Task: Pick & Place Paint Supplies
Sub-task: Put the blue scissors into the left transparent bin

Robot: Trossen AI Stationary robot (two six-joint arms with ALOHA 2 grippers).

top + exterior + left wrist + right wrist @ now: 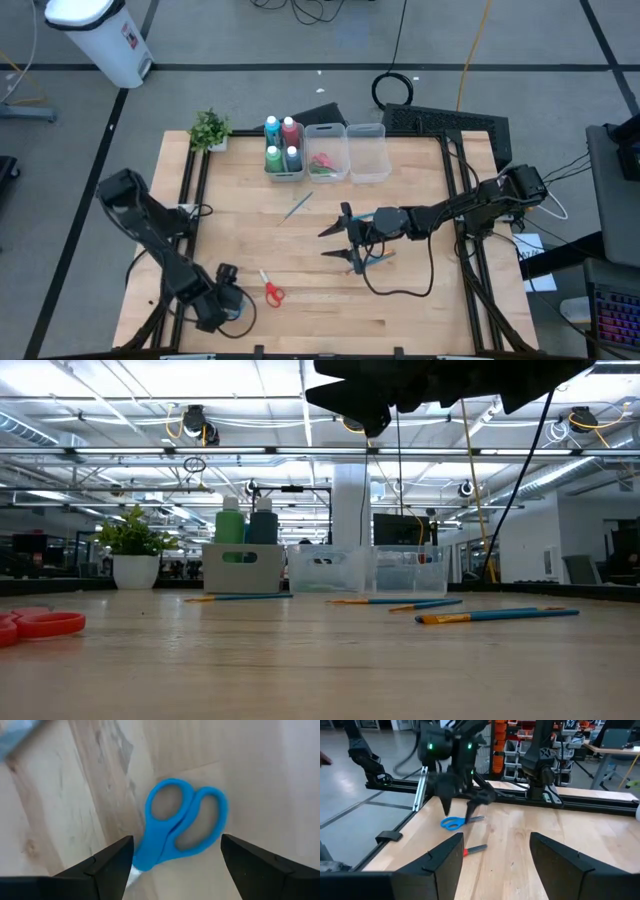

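The blue-handled scissors lie flat on the desk near its front left corner, directly under the left pincer, whose fingers stand wide apart and hold nothing. To grip well, I judge it should drop straight down and close across the handles. In the left wrist view the handle loops sit at twelve o'clock from the pincer. The right pincer hovers empty, partly open, mid-desk.
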